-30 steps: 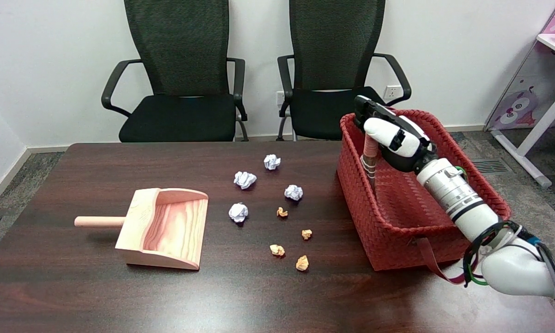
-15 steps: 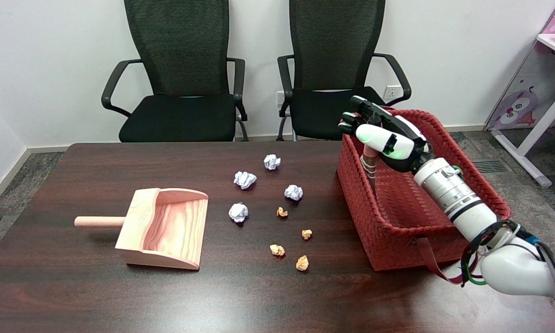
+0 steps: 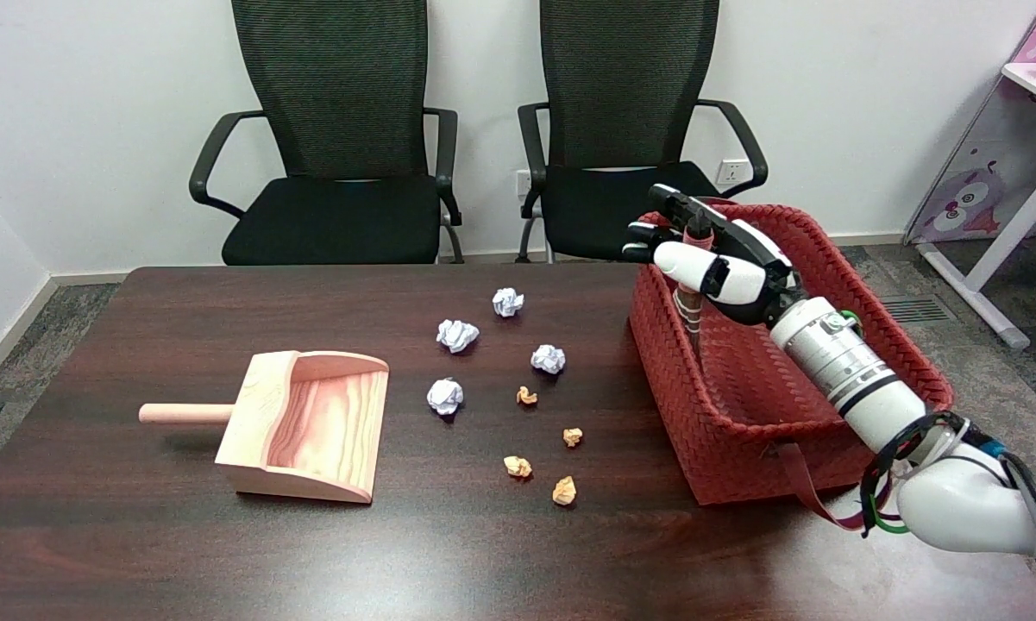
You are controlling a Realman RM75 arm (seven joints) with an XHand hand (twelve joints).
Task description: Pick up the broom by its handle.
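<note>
Broom handle [image 3: 688, 297] upright in red basket [image 3: 742, 431], right hand [image 3: 707, 259] around it

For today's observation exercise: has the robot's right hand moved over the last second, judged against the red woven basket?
Yes. The right hand has shifted left, its fingertips over the red woven basket's left rim.

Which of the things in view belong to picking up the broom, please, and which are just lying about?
Job: broom handle, upright in the red woven basket; right hand at its top.

Lying about: wooden dustpan, white paper balls, orange paper scraps, two office chairs.
</note>
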